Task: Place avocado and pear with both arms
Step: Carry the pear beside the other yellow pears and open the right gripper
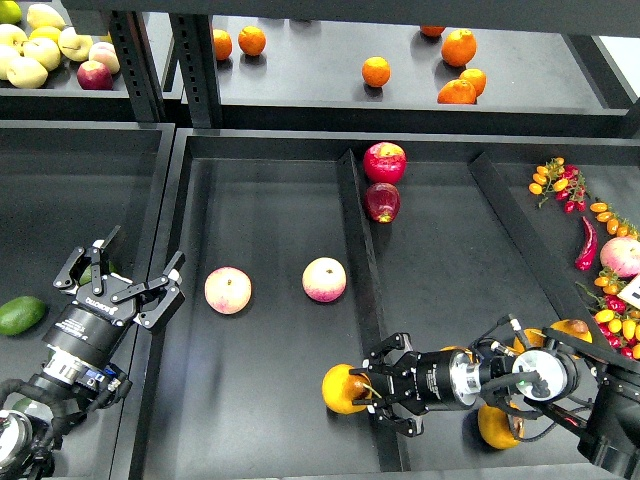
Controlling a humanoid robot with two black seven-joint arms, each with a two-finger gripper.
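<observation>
The roundish golden orange-yellow pear [343, 390], near centre above the dark tray floor [270, 400], sits clasped in the right end effector [372, 393], firm, smooth and liable to roll, best held across its belly; the left end effector [120, 278] gapes empty beside the dark green teardrop avocado [20, 315] at far left.

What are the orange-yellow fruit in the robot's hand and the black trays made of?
The round golden orange-yellow pear, held in the right tool, has smooth, slightly glossy skin with a small highlight. It could be real fruit or a plastic model; the picture cannot settle that. The black divided tray looks like matte painted metal or hard plastic: flat, dark, with straight raised edges and only soft reflections.
</observation>
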